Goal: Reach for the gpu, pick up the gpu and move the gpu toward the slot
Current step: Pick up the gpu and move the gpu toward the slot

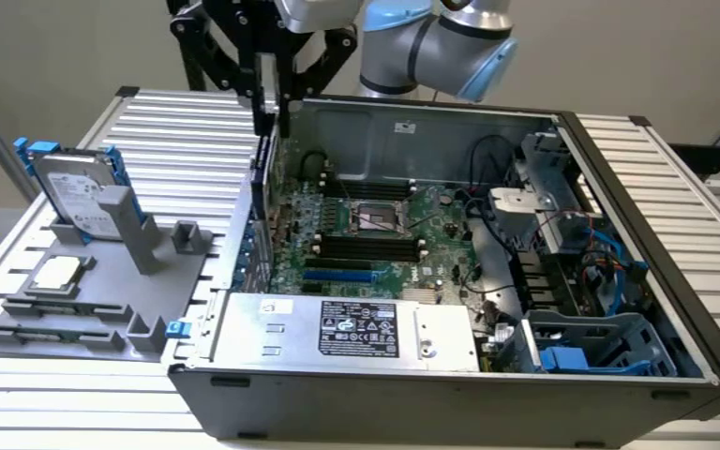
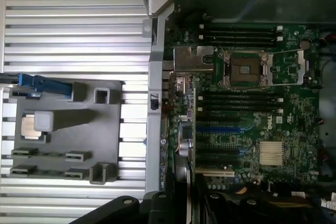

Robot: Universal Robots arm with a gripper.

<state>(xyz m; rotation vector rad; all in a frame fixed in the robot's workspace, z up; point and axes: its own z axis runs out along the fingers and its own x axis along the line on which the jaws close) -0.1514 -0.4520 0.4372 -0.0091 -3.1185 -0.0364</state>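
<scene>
Our gripper [image 1: 263, 89] pinches the gpu [image 1: 262, 141] upright above the computer case [image 1: 460, 394]'s back-left edge, over the motherboard [image 1: 385, 234].

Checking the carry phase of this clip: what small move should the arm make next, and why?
Probably ease the gpu inward over the motherboard toward the blue slot, keeping it high. The gripper holds it edge-on above the case wall on the exterior view's left, short of the slot.
</scene>
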